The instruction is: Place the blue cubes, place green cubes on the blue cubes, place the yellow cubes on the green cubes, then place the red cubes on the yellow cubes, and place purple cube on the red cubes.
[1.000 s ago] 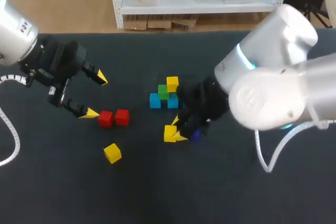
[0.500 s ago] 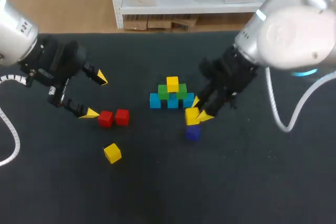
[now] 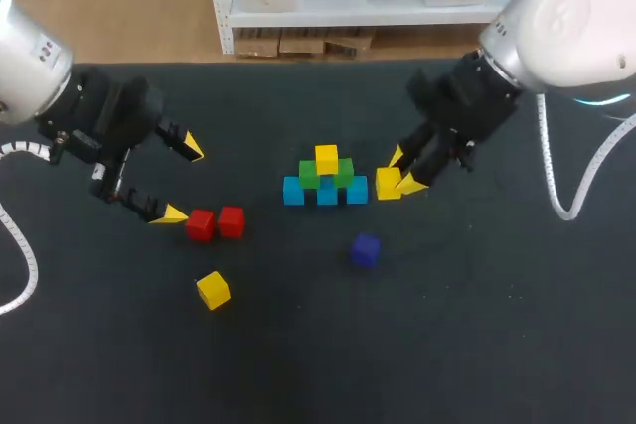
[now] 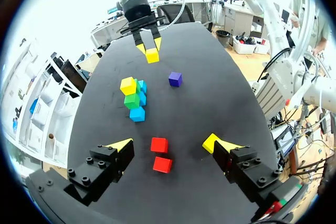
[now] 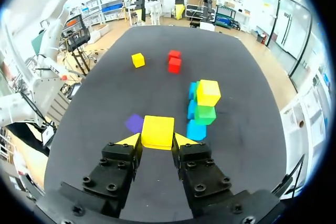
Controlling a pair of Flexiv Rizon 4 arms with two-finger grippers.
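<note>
While the dark table [image 3: 477, 345] carries every loose piece, the R arm [image 3: 556, 27] comes in from its side w/ its wrist over the middle-right, and the L arm [image 3: 40, 57] sits over the left side. Stack [image 3: 326, 181] is mid-table: three blue cubes [image 3: 293, 191] in a row, two green cubes [image 3: 309, 174] on them, one yellow cube on top [image 3: 326, 158]. R gripper [image 3: 402, 172] is clamped narrow on a second yellow cube [image 3: 387, 184], which sits just beside the end blue of the row; looks lifted, can't confirm height. L gripper [image 3: 182, 183] is spread wide and empty, one tip just beside the two red cubes [image 3: 216, 223]. A third yellow cube [image 3: 213, 289] lies loose nearer the camera, purple cube [image 3: 366, 249] alone, apart from the stack. Step prob.: set the held yellow on the green layer. Risks: the top spot is taken, so little room; a fingertip or the cube's edge could clip the top yellow or a green and shove the stack apart; off-centre release = cube tips off. L tip could nudge a red if it drifts.
</note>
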